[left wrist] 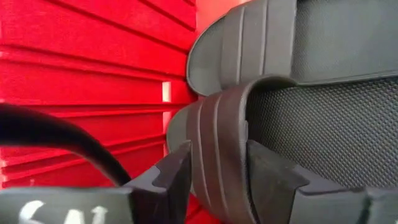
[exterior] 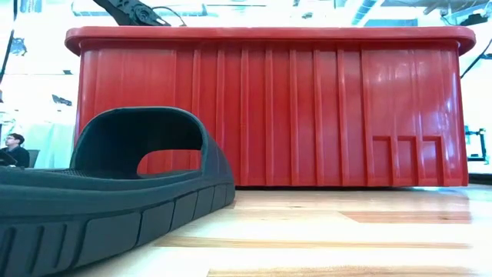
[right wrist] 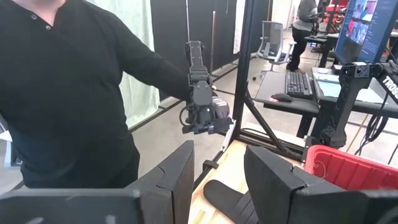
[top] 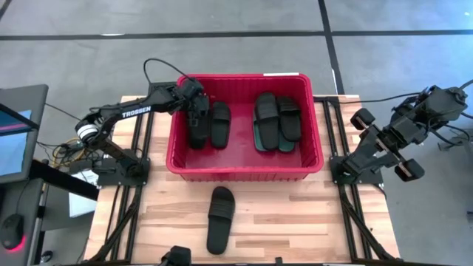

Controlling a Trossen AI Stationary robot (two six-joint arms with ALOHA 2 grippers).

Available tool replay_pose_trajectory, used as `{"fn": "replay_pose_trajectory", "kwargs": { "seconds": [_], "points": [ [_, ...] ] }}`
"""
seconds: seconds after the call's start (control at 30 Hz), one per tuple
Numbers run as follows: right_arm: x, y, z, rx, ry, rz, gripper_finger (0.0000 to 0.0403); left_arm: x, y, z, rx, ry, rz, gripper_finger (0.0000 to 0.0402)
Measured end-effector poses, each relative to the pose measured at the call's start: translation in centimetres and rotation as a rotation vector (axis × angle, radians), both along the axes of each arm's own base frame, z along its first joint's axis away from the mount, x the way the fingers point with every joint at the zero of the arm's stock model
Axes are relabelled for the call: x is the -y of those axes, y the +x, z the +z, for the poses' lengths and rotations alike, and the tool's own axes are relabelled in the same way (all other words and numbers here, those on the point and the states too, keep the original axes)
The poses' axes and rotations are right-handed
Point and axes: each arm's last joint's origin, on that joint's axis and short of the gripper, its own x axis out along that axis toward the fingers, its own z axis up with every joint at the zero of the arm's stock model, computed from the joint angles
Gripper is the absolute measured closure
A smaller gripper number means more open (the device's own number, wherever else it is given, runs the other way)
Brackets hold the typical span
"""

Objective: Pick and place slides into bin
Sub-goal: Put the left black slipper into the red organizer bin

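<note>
The left gripper [top: 196, 106] hangs inside the red bin [top: 244, 171], fingers [left wrist: 171, 177] parted astride a black slide's strap [left wrist: 219, 155]. Another black slide [top: 220, 219] lies on the surface. The right gripper's fingers [right wrist: 177, 174] stand apart, empty.

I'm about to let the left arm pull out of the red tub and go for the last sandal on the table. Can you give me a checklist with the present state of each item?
1. Left hand open around the strap of the black rubber slide sandal, not clamped: ok, gaps show beside the strap.
2. That sandal inside the large red plastic bin: ok.
3. Strap free of the fingers for lifting out: cannot tell.
4. Remaining black slide sandal lying flat on the wooden table, in front of the bin: ok.
5. Right hand parked off the table's right side, empty: ok.
6. Person near the right arm: not ok.
</note>
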Motion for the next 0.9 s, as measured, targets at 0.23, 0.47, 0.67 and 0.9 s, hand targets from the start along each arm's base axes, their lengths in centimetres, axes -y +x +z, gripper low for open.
{"fn": "replay_pose_trajectory", "kwargs": {
  "seconds": [0.23, 0.47, 0.67, 0.9],
  "points": [
    [0.0, 0.0, 0.0, 0.0, 0.0, 0.0, 0.0275, 0.2, -0.2, 0.3, -0.053, -0.017, 0.004, 0.0269],
    [0.0, 0.0, 0.0, -0.001, -0.001, 0.0, 0.0275, 0.7, -0.2, 0.8, -0.083, -0.038, -0.007, 0.0269],
    [0.0, 0.0, 0.0, -0.003, -0.004, 0.0, 0.0275, 1.0, 0.0, 1.4, -0.081, -0.057, 0.005, 0.0269],
    [0.0, 0.0, -0.1, -0.005, -0.006, 0.0, 0.0275, 1.3, -0.1, 1.5, -0.091, -0.105, 0.018, 0.0269]
  ]
}}
